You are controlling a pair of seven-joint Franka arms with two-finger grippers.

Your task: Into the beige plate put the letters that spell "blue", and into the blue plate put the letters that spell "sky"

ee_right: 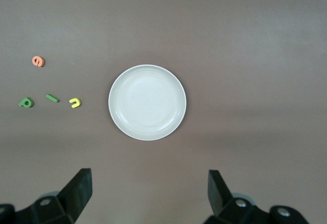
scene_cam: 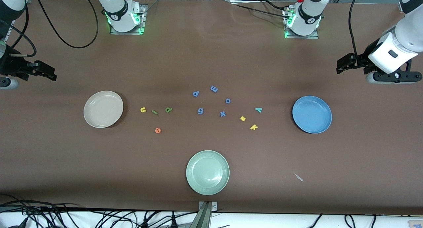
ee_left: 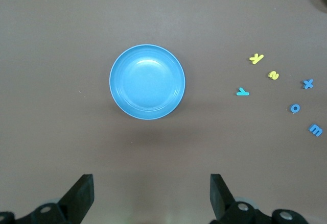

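Note:
The beige plate (scene_cam: 103, 109) (ee_right: 147, 102) lies empty toward the right arm's end. Beside it on the table lie the yellow u (scene_cam: 143, 109) (ee_right: 75, 102), green l (scene_cam: 154, 112), green b (scene_cam: 169, 109) and orange e (scene_cam: 158, 130). The blue plate (scene_cam: 312, 114) (ee_left: 147, 81) lies empty toward the left arm's end, with the yellow s (scene_cam: 243, 118), yellow k (scene_cam: 253, 127) (ee_left: 256, 58) and teal y (scene_cam: 258, 110) beside it. My left gripper (scene_cam: 339, 68) (ee_left: 152, 183) hangs open and empty over bare table by the blue plate. My right gripper (scene_cam: 52, 76) (ee_right: 149, 180) hangs open and empty over bare table by the beige plate.
A pale green plate (scene_cam: 207, 172) lies empty near the table's front edge. Several all-blue letters (scene_cam: 214, 88) are scattered at mid-table between the two letter groups. A small pale scrap (scene_cam: 298, 177) lies nearer the front camera than the blue plate.

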